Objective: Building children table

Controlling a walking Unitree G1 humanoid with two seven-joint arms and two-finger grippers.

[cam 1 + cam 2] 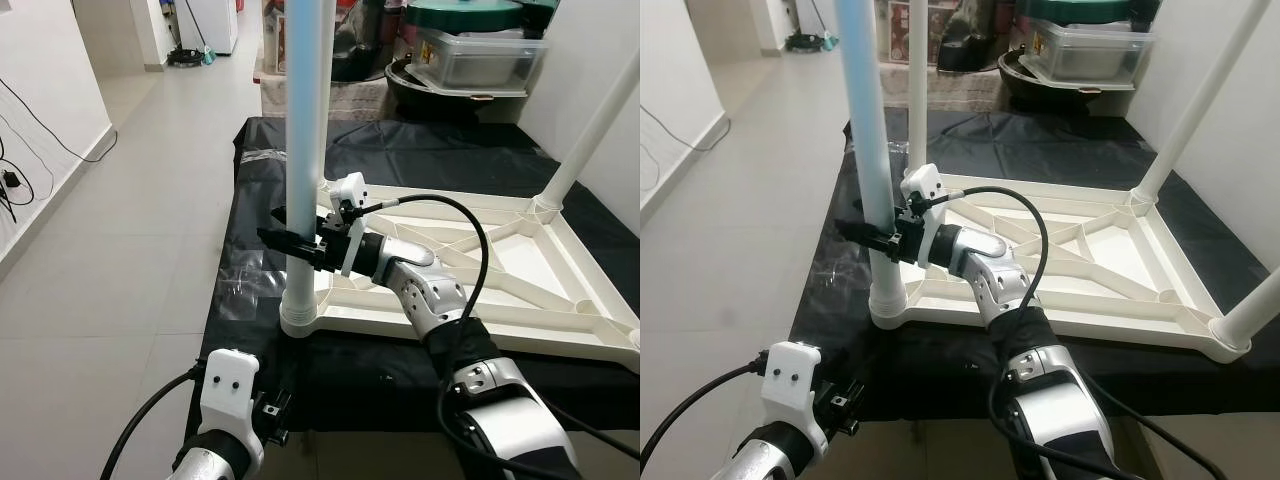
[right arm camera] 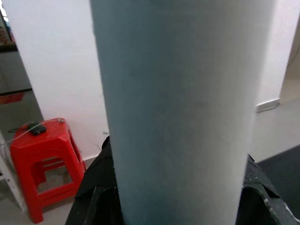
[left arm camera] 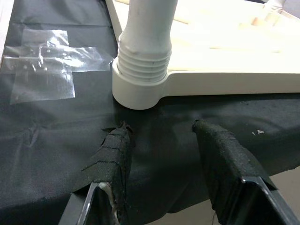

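Right gripper (image 1: 300, 243) clamped around upright table leg (image 1: 305, 150); left gripper (image 3: 164, 154) parted, holding nothing, above black sheet (image 3: 56, 140)

Table leg (image 1: 303, 140): plain white — no lettering can be read.
Upturned table top (image 1: 480, 270): bare ribbed plastic, no brand mark.
Clear tape patch (image 3: 44, 61): no print.
Storage box (image 1: 478, 58): contents show through (any label too small to read).
Red stool (image 2: 44, 161): no sign or number.
Readable text overall: none.
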